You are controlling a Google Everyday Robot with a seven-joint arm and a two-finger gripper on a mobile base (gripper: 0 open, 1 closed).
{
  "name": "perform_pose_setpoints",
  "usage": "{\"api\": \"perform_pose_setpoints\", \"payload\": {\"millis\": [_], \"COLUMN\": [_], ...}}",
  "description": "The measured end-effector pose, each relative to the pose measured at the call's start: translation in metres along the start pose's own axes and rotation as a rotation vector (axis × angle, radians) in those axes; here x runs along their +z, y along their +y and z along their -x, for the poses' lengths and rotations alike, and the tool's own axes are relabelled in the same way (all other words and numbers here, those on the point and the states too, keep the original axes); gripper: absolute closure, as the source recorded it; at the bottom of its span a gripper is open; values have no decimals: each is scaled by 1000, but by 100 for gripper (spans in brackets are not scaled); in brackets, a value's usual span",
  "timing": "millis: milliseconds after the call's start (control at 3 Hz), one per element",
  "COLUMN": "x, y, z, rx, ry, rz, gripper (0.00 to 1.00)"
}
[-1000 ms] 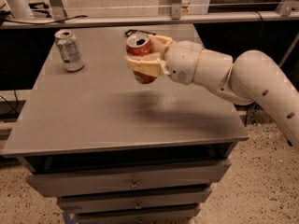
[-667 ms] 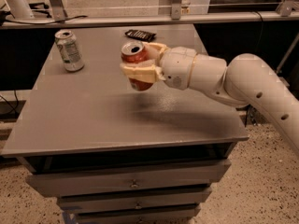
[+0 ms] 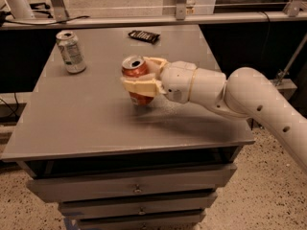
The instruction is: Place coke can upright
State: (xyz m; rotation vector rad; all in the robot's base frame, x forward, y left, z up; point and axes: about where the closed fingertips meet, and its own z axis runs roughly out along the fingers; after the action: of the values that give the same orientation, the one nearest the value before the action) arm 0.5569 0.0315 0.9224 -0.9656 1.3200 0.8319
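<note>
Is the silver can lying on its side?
No, the silver can stands upright; the gripper, nearer the camera, holds the coke can.

Grey table: silver-white can upright far-left, dark flat object at far edge. Gripper clamps coke can over centre.

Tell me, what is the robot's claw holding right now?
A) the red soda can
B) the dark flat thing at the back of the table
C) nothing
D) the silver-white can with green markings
A: the gripper is shut around the red coke can near the middle of the table, while the silver-white can stands alone at the back left.
</note>
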Motion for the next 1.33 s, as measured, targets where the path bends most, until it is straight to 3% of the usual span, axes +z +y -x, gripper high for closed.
{"api": "perform_pose_setpoints", "payload": {"millis": [333,1333], "x": [0,-7], "y": [4,11], "z": [-10,-30], "rx": [36,93], "ry": [11,44], "rz": [-1,-20], "gripper": [84,14]}}
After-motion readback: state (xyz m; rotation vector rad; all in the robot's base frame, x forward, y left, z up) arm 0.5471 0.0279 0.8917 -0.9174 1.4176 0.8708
